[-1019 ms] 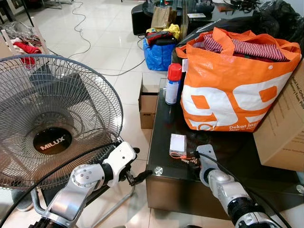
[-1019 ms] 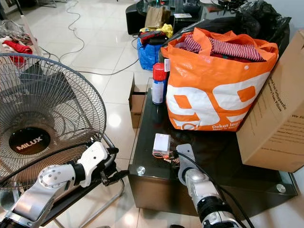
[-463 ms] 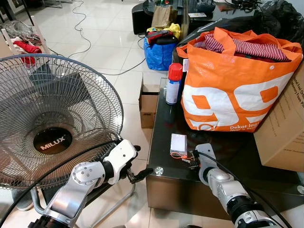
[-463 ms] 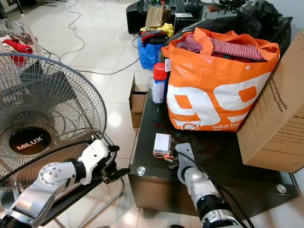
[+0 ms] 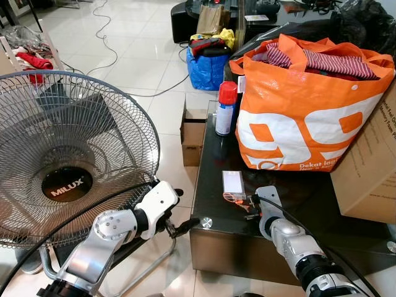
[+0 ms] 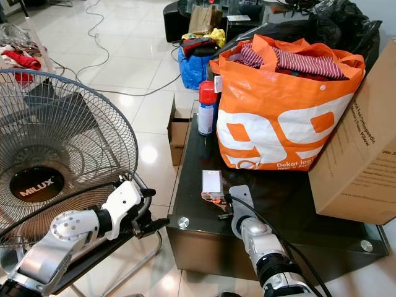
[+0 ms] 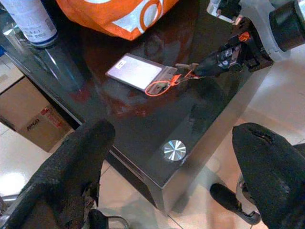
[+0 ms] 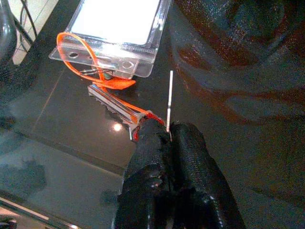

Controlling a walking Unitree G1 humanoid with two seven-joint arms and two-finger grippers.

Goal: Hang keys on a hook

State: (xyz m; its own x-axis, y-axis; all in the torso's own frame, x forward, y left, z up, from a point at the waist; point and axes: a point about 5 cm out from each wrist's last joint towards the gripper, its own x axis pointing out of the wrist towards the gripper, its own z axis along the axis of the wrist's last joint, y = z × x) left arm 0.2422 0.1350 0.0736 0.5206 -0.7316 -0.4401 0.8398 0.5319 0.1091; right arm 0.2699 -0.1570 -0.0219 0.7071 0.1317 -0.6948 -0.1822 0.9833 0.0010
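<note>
The right gripper (image 8: pixel 167 131) pinches the keys (image 8: pixel 114 102) low on the black glass table (image 5: pixel 297 204), their orange cord tied to a card holder (image 8: pixel 119 33); the left gripper (image 7: pixel 171 157), fingers spread, hovers nearby.

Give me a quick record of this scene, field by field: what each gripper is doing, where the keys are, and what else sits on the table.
right gripper: shut on the keys, low over the black glass table
left gripper: open, off the table's near corner, holding nothing
keys: on the table, tied by an orange cord to a clear card holder
also on table: orange bag of clothes, red-capped spray can, cardboard box
beside table: standing fan
</note>
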